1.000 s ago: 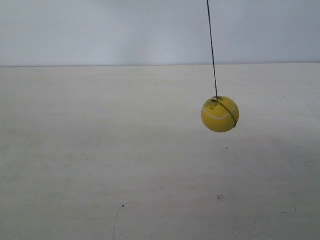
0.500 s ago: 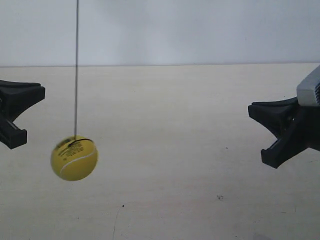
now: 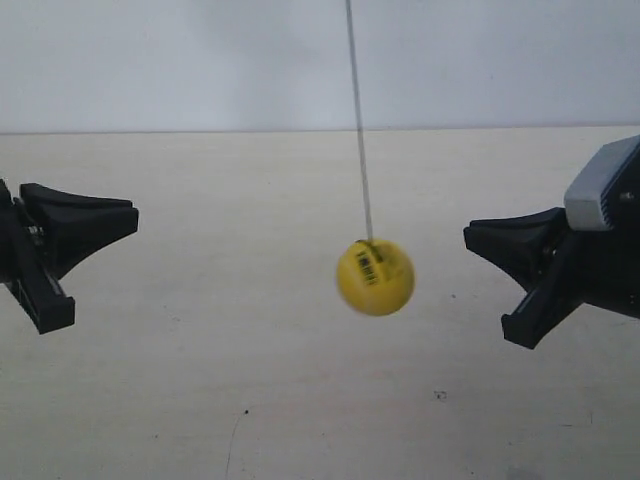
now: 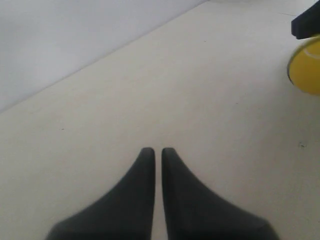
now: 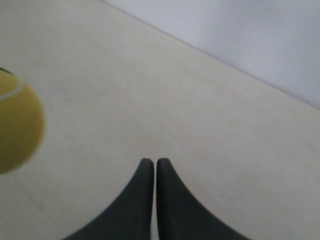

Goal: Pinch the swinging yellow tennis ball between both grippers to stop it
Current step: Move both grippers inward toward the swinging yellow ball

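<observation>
The yellow tennis ball [image 3: 375, 277] hangs blurred on its thin string [image 3: 358, 120], right of centre in the exterior view and touching neither gripper. The gripper at the exterior view's left [image 3: 131, 215] points its black tip at the ball from far off. The gripper at the exterior view's right [image 3: 470, 237], with a grey-white block on top, is much nearer the ball. My left gripper [image 4: 156, 150] is shut and holds nothing; the ball [image 4: 306, 67] sits at that frame's edge under the other gripper's black tip [image 4: 307, 22]. My right gripper [image 5: 151, 161] is shut on nothing, with the ball [image 5: 15, 127] large and close.
A pale tabletop [image 3: 300, 400] lies below everything, with a small dark speck [image 3: 439, 396] and a thin scratch [image 3: 232, 440]. A plain white wall [image 3: 200, 60] closes the back.
The ball has swung from low at the exterior view's left up towards the right of centre. Both grippers have moved further inward; a second ago neither was in view.
</observation>
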### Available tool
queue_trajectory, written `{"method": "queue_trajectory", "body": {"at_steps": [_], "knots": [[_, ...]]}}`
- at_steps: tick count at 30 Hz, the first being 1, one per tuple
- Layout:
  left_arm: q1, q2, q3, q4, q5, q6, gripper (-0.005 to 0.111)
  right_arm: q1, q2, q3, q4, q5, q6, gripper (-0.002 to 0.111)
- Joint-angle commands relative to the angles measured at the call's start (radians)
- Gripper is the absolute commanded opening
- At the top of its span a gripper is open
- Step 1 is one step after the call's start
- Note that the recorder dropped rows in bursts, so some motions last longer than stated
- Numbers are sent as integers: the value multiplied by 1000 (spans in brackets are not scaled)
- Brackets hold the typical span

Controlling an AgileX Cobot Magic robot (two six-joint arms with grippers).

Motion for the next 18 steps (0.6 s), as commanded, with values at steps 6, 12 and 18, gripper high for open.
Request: {"method": "queue_trajectory", "body": {"at_steps": [6, 12, 18], "knots": [[-4, 77, -6, 11, -131, 65, 5, 3, 49, -22, -27, -60, -5, 0], [-4, 96, -6, 11, -171, 85, 5, 3, 49, -22, -44, -71, -5, 0], [-6, 96, -6, 75, -210, 72, 5, 9, 49, -22, -82, -90, 22, 0]]}}
